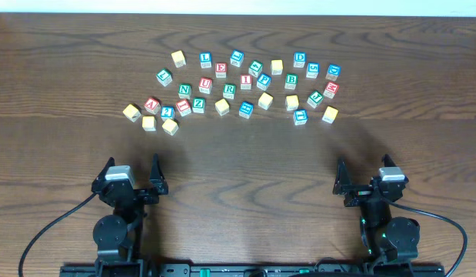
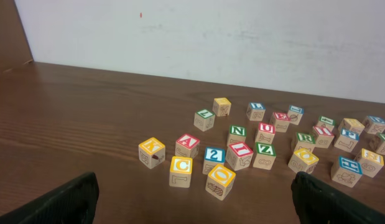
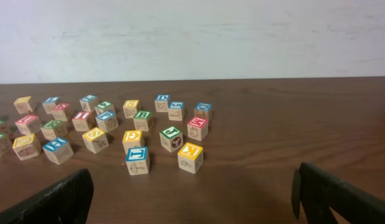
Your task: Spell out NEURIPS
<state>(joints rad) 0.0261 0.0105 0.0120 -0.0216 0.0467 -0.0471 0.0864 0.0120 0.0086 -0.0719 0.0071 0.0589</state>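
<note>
The table is dark brown wood with a streaked grain, and the wall at the far side is plain off-white. The cubes are pale wood with one colour on the lettered face. In the middle are the green N cube, red U cube, green R cube, red I cube, blue P cube and a yellow-faced cube. The red E cube and blue L cube are farther back. The red A cube is at the near left.

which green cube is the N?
The green cube directly left of the red U, with the green Z just in front of it; its top reads N in the left wrist view.
</note>
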